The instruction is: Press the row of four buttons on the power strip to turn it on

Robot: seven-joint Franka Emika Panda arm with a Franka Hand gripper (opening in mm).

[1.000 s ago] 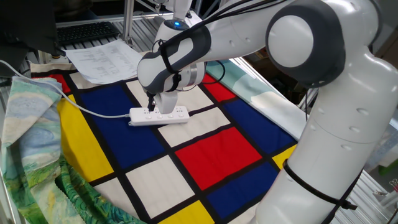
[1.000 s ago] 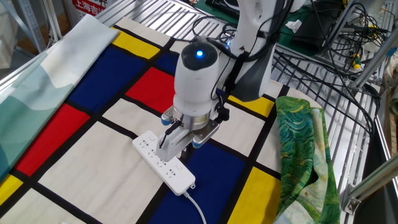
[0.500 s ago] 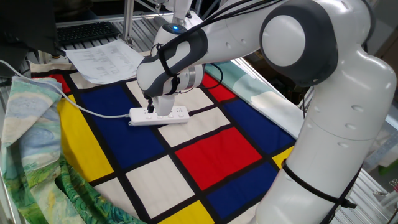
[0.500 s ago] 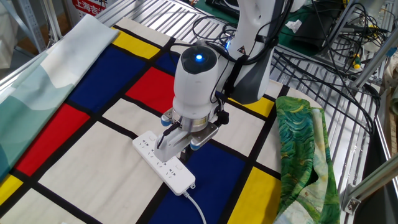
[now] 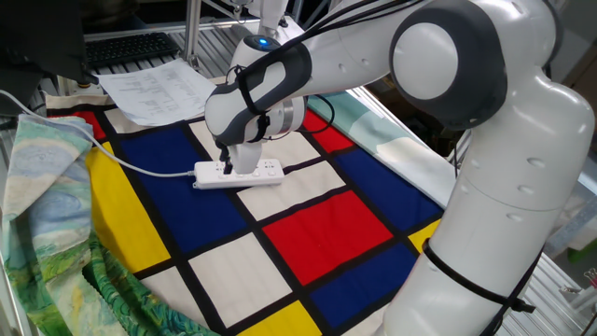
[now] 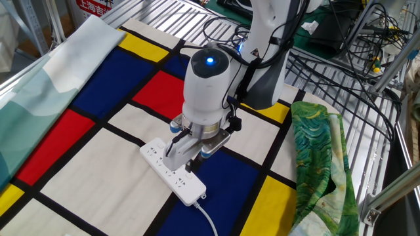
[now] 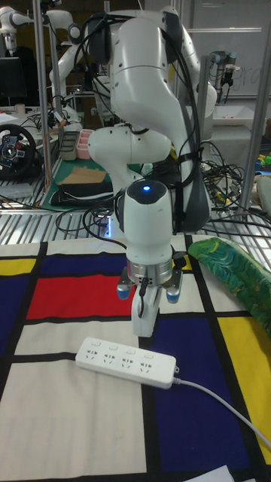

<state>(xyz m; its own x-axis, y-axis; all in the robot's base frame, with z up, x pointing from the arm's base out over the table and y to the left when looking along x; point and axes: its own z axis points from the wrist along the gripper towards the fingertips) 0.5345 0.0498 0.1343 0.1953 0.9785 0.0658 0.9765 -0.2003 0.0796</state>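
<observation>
The white power strip lies flat on the checked cloth, its thin cord leaving one end. The four buttons are small but distinct from the socket holes on its top face. My gripper points straight down over the strip's half nearer the cord. Its fingers are pressed together, holding nothing. In both fixed views the tip seems to rest on the strip's top; I cannot tell whether it truly touches.
Paper sheets and a keyboard lie behind the strip. A green patterned cloth is bunched at one table side, a pale teal cloth at the other. Cables and metal racking ring the table.
Since a second ago the gripper has moved slightly down toward the strip. Over the last half second nothing has visibly moved.
</observation>
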